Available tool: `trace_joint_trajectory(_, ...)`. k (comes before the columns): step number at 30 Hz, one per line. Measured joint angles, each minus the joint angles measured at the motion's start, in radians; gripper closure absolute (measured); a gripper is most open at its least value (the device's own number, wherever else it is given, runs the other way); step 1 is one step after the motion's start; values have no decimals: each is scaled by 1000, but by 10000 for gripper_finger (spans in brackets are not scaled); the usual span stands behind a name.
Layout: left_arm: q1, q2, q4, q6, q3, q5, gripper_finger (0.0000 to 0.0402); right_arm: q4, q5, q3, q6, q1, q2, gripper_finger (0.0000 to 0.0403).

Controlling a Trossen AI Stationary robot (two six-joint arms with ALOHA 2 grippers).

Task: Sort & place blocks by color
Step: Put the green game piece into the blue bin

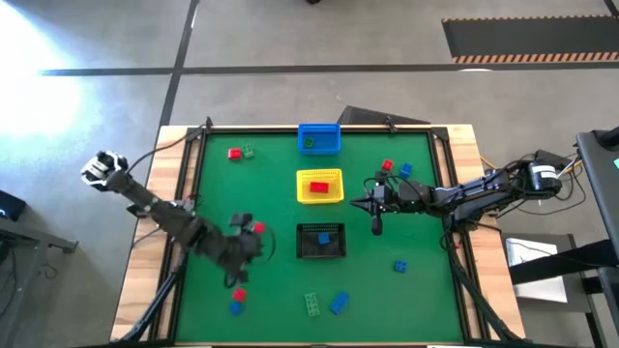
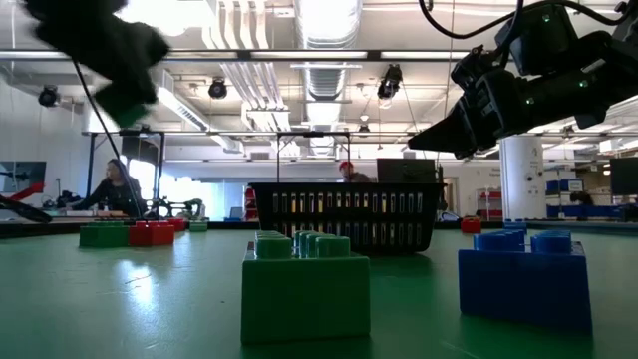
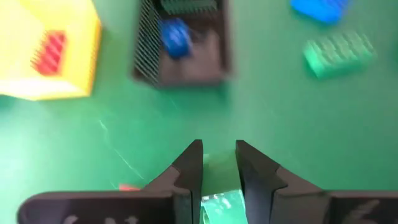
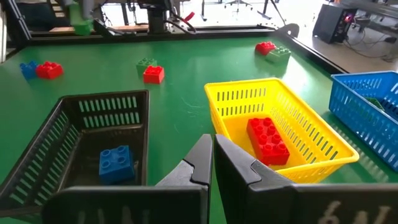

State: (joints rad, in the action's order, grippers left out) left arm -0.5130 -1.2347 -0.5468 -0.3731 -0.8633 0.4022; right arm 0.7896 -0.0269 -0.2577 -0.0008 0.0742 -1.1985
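Note:
My left gripper (image 1: 244,238) hangs over the table's left half, left of the black basket (image 1: 321,242), and is shut on a green block (image 2: 125,104). A red block (image 1: 258,228) lies just beside it. My right gripper (image 1: 356,203) hovers right of the yellow basket (image 1: 319,186), with its fingers shut and nothing between them (image 4: 212,144). A red block (image 4: 267,140) lies in the yellow basket, a blue one (image 4: 116,163) in the black basket, and a green one (image 1: 309,142) in the blue basket (image 1: 319,138). My left gripper pinches the green block (image 3: 217,204) between its two fingers, which point down from above. In the left wrist view the block shows between the fingers (image 3: 193,165). The block is lifted clear of the table, high above it in the low view.
Loose blocks lie scattered. A red and a green one (image 1: 241,152) are at far left, and a red and a blue one (image 1: 396,168) at far right. A blue one (image 1: 399,266) is at right. A green (image 1: 313,304) and a blue one (image 1: 338,304) are near the front edge, and a red and a blue one (image 1: 237,302) at front left. People sit in the room behind.

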Motion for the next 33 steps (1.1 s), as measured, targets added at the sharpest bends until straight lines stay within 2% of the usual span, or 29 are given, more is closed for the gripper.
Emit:
trace_joint_trajectory(5, 224, 7, 154, 202, 12, 0, 347, -1, 0, 0, 2, 0, 0, 394)
trace_joint_trajectory(10, 460, -7, 395, 356, 13, -12, 347, 0, 0, 0, -7, 0, 0, 394)
trace_joint_trajectory(12, 560, -21, 499, 392, 13, -62, 347, 0, 0, 0, -10, 0, 0, 394)
trace_joint_trajectory(16, 745, -94, 693, 406, 11, -250, 347, 0, 0, 0, -15, 0, 0, 394)
trace_joint_trajectory(19, 841, -188, 801, 409, -12, -292, 347, 2, 0, 0, -25, 0, 0, 394)
trace_joint_trajectory(25, 991, -411, 845, 432, -155, -355, 347, 4, 0, 0, -26, 0, 0, 394)
trace_joint_trajectory(33, 1090, -637, 745, 432, -371, -441, 347, 4, 0, 0, -28, 0, 0, 394)
